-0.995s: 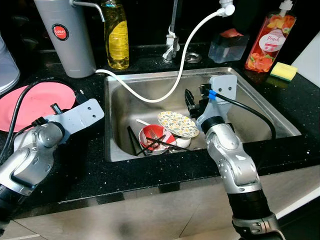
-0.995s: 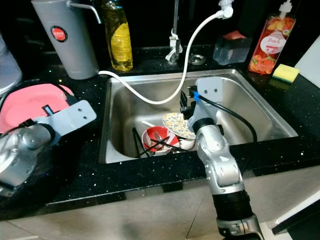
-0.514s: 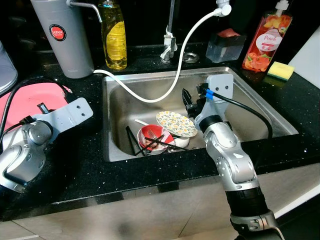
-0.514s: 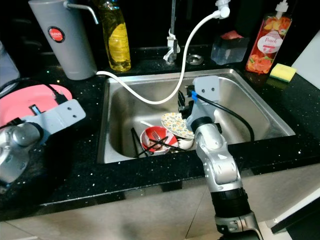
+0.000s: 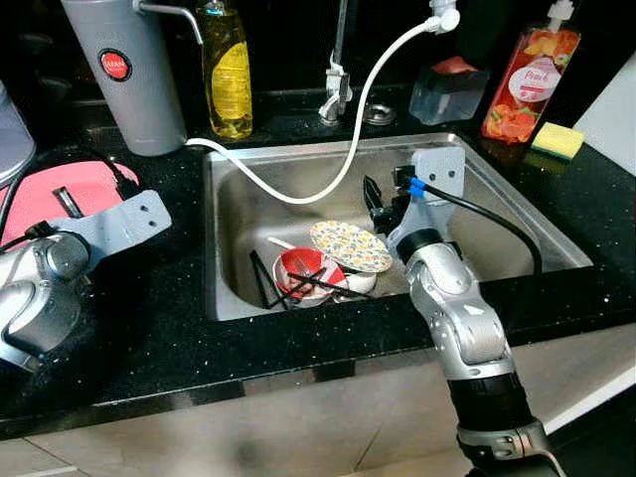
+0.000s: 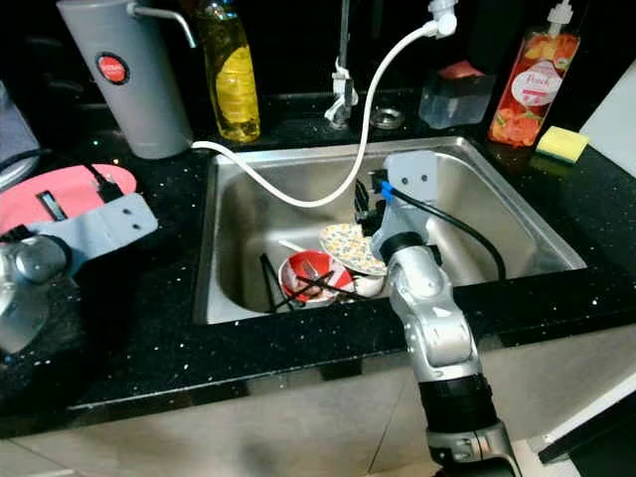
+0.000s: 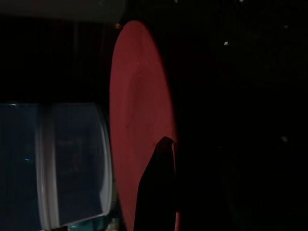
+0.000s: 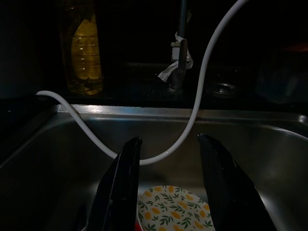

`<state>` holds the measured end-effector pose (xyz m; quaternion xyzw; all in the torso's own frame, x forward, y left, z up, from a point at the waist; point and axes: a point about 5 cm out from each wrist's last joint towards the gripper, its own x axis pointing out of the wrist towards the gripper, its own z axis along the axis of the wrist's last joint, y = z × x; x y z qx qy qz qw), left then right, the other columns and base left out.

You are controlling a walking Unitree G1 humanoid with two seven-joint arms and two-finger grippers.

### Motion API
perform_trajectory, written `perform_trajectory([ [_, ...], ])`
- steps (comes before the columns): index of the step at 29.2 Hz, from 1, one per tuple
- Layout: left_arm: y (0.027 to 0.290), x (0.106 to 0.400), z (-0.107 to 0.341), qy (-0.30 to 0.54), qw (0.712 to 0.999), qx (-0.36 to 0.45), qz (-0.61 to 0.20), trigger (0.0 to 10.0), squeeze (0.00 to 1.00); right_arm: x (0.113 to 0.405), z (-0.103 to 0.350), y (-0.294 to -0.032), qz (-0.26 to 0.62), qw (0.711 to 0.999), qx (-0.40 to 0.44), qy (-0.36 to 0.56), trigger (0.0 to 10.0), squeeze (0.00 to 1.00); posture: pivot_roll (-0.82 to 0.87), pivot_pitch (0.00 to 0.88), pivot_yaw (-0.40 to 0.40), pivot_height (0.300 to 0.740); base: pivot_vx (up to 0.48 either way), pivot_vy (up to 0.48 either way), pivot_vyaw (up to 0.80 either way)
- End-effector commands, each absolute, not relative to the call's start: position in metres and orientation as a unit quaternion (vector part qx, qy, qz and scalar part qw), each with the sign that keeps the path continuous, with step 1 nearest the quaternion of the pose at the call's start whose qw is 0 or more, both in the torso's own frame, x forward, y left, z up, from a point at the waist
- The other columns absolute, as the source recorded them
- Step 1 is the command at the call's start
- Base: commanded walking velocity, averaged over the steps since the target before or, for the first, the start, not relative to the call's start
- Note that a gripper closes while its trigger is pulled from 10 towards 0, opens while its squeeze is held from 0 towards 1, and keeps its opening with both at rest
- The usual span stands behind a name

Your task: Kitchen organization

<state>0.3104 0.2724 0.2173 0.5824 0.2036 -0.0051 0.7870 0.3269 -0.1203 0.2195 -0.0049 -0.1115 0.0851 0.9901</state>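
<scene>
Head views bright and sharp, wrist views dim, shadowy

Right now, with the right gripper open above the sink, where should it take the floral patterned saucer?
Probably by its raised rim nearest the right gripper, coming down from above. The floral patterned saucer lies tilted on a white cup beside the red bowl, so that edge looks free for one finger under and one over.

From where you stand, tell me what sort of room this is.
A home kitchen, most likely: a steel sink set in a black counter, dirty dishes such as a patterned plate inside it, and a yellow soap bottle behind.
</scene>
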Motion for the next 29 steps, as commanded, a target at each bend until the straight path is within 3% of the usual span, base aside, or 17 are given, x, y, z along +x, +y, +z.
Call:
perform_trajectory([
  [1,0.275,0.315,0.237,0.155,0.775,0.612,0.025,5.8,0.0,0.327,0.217,-0.124,0.078,0.991,0.001,-0.108,10.0,0.0,0.09,0.0,-0.016,0.74,0.0,0.0,0.0],
  [3,0.275,0.315,0.237,0.155,0.775,0.612,0.025,5.8,0.0,0.327,0.217,-0.124,0.078,0.991,0.001,-0.108,10.0,0.0,0.09,0.0,-0.016,0.74,0.0,0.0,0.0],
  [4,0.265,0.32,0.252,0.088,0.774,0.627,0.028,10.0,0.0,0.327,0.218,-0.124,0.079,0.991,0.001,-0.11,10.0,0.0,0.09,0.0,-0.026,0.74,0.0,0.0,0.0],
  [5,0.255,0.323,0.265,0.035,0.783,0.62,0.037,10.0,0.0,0.328,0.22,-0.124,0.08,0.99,0.001,-0.113,10.0,0.0,0.09,0.0,-0.027,0.74,0.0,0.0,0.0],
  [9,0.237,0.322,0.279,-0.033,0.81,0.586,0.01,10.0,0.0,0.331,0.225,-0.13,0.076,0.99,-0.002,-0.119,10.0,0.0,0.09,0.0,-0.025,0.74,0.0,0.0,0.0],
  [10,0.224,0.318,0.282,-0.058,0.828,0.556,-0.034,10.0,0.0,0.332,0.229,-0.135,0.072,0.99,-0.004,-0.122,10.0,0.0,0.09,0.0,-0.025,0.74,0.0,0.0,0.0],
  [12,0.215,0.315,0.284,-0.075,0.836,0.539,-0.066,10.0,0.0,0.333,0.231,-0.139,0.069,0.99,-0.005,-0.124,10.0,0.0,0.09,0.0,-0.025,0.74,0.0,0.0,0.0],
  [13,0.196,0.307,0.288,-0.104,0.856,0.488,-0.135,10.0,0.0,0.335,0.237,-0.146,0.061,0.99,-0.003,-0.13,10.0,0.0,0.09,0.0,-0.034,0.74,0.0,0.0,0.0],
  [14,0.196,0.307,0.288,-0.104,0.856,0.488,-0.135,10.0,0.0,0.335,0.237,-0.146,0.061,0.99,-0.003,-0.13,10.0,0.0,0.09,0.0,-0.034,0.74,0.0,0.0,0.0],
  [16,0.172,0.296,0.293,-0.147,0.857,0.449,-0.208,10.0,0.0,0.337,0.246,-0.153,0.061,0.988,0.012,-0.141,10.0,0.0,0.09,0.0,-0.035,0.74,0.0,0.0,0.0],
  [17,0.155,0.286,0.295,-0.171,0.852,0.421,-0.259,10.0,0.0,0.337,0.254,-0.156,0.071,0.985,0.054,-0.149,10.0,0.0,0.09,0.0,-0.033,0.74,0.0,0.0,0.0],
  [18,0.155,0.286,0.295,-0.171,0.852,0.421,-0.259,10.0,0.0,0.337,0.254,-0.156,0.071,0.985,0.054,-0.149,10.0,0.0,0.09,0.0,-0.033,0.74,0.0,0.0,0.0],
  [19,0.142,0.281,0.294,-0.187,0.84,0.416,-0.293,10.0,0.0,0.334,0.261,-0.156,0.094,0.975,0.128,-0.156,10.0,0.0,0.09,0.0,-0.033,0.74,0.0,0.0,0.0],
  [20,0.139,0.279,0.293,-0.192,0.835,0.417,-0.303,10.0,0.0,0.333,0.264,-0.156,0.103,0.97,0.153,-0.158,10.0,0.0,0.09,0.0,-0.033,0.74,0.0,0.0,0.0],
  [29,0.116,0.288,0.289,-0.266,0.764,0.513,-0.288,10.0,0.0,0.319,0.278,-0.139,0.247,0.891,0.346,-0.158,10.0,0.0,0.08,0.0,-0.034,0.74,0.0,0.0,0.0],
])
